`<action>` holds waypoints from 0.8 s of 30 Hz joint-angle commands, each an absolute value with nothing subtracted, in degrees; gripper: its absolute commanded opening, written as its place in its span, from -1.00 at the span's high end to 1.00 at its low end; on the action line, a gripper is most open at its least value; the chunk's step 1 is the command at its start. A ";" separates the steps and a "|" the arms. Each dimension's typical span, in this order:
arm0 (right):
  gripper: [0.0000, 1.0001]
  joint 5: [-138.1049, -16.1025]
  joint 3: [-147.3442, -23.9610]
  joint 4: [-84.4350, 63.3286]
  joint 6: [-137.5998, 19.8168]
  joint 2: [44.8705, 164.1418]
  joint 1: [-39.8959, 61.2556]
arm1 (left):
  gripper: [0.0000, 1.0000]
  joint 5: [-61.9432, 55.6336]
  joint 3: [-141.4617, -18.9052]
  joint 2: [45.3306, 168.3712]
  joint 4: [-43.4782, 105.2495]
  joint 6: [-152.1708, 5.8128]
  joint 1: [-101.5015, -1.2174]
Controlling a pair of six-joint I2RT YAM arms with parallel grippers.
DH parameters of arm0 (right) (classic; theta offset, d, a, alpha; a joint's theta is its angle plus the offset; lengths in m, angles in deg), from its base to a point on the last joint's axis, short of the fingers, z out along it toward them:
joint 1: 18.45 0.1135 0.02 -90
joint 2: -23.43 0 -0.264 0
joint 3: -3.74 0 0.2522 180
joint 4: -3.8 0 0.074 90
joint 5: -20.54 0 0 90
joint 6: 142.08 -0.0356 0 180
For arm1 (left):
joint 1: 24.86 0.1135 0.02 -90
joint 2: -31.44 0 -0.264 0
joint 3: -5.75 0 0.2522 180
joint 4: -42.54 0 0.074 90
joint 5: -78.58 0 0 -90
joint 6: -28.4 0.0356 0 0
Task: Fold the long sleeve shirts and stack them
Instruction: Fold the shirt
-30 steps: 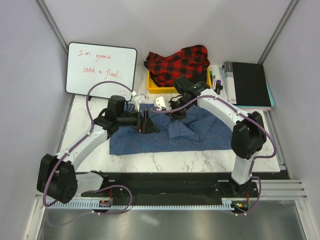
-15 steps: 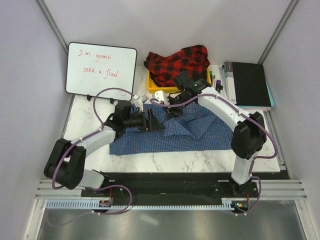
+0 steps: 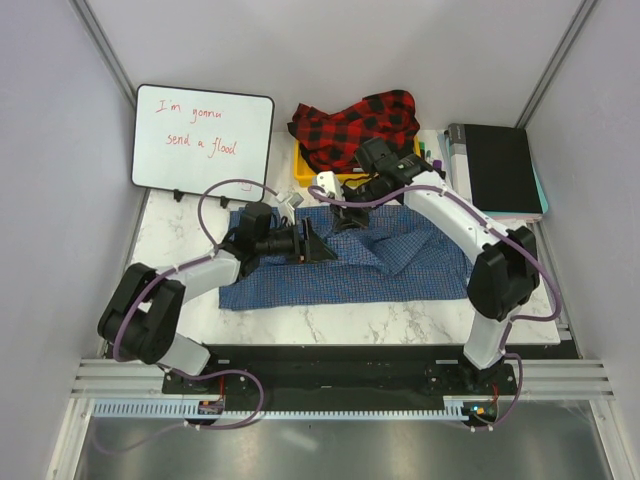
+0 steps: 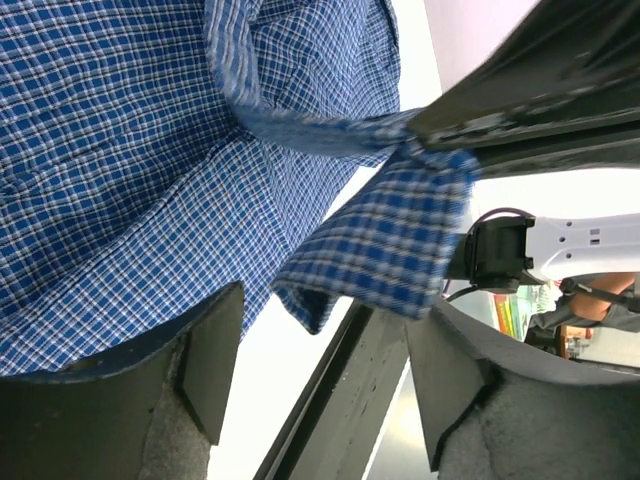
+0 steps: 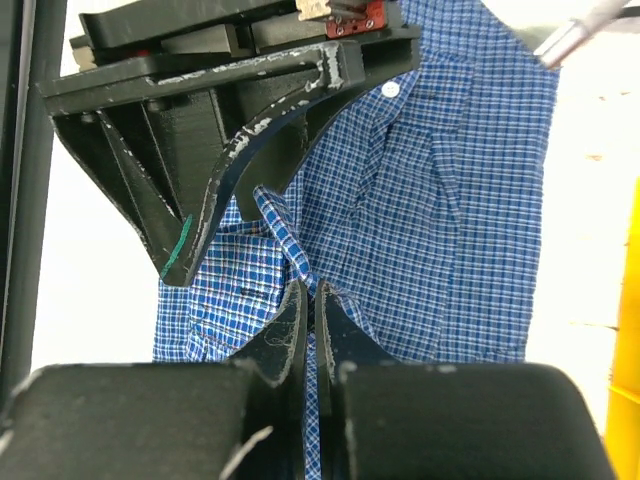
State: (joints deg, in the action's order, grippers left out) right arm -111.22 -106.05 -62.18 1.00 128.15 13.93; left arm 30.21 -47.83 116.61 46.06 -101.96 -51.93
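**Right gripper**: clenched on a raised pinch of the blue checked shirt, which lies spread on the marble table between your two arms.

**Left gripper**: jaws spread. A hanging cuff of the same shirt sits between them and does not look gripped in the wrist view.

**Red-and-black plaid shirt**: heaped in the yellow bin at the table's far edge.

**Risks:**
- If you close the left jaws off-centre, they may catch only the cuff's edge and lose it.
- The two grippers stand very near each other, so a hasty move could knock them together.
- Pulling on so thin a pinch may drag the shirt askew.
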 commanded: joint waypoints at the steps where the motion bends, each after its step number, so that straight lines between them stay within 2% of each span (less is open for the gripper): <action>1: 0.95 -115.52 -106.35 -61.29 1.27 124.15 13.46 | -0.49 30.06 -49.68 115.74 47.68 -101.08 -52.02; 5: 1.00 -117.71 -106.52 -62.95 1.80 123.71 12.41 | -0.62 30.77 -49.32 103.04 36.90 -83.19 -51.58; 6: 1.00 -118.32 -106.44 -63.74 2.32 123.62 12.14 | -0.64 30.60 -49.41 100.20 29.04 -69.99 -51.32; 8: 1.00 -120.17 -105.91 -65.58 3.29 123.36 12.05 | -0.72 27.89 -49.41 94.14 20.47 -55.26 -51.05; 9: 1.00 -120.87 -105.65 -66.11 3.73 123.36 11.96 | -0.74 27.26 -49.06 88.54 14.08 -39.78 -50.96; 11: 1.00 -122.89 -105.99 -69.54 6.35 123.88 11.96 | -0.86 25.16 -44.77 81.66 12.87 -26.07 -50.96; 12: 1.00 -123.51 -106.26 -70.50 6.63 124.15 12.05 | -0.89 25.41 -42.75 75.28 13.05 -12.34 -51.14; 14: 1.00 -125.35 -107.05 -73.23 7.86 124.93 11.88 | -0.96 28.37 -37.03 70.58 16.73 -2.32 -51.31; 15: 1.00 -125.97 -107.40 -74.20 8.30 125.20 11.88 | -0.96 30.40 -34.58 67.60 17.00 8.25 -52.19; 18: 1.00 -127.12 -108.54 -77.89 10.75 126.69 11.79 | -0.99 34.11 -28.96 66.51 26.99 21.75 -55.61; 22: 1.00 -128.26 -111.35 -86.66 16.03 129.15 11.88 | -0.99 32.09 -25.07 75.00 48.67 31.99 -61.68; 24: 1.00 -128.35 -111.88 -88.09 16.74 130.21 11.96 | -0.99 31.13 -25.15 78.36 53.63 34.46 -64.23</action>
State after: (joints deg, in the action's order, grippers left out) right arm -123.72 -108.84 -80.33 11.04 128.31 11.92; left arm 30.98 -25.38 72.74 34.34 15.98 -60.72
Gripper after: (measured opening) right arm 0.025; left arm 0.991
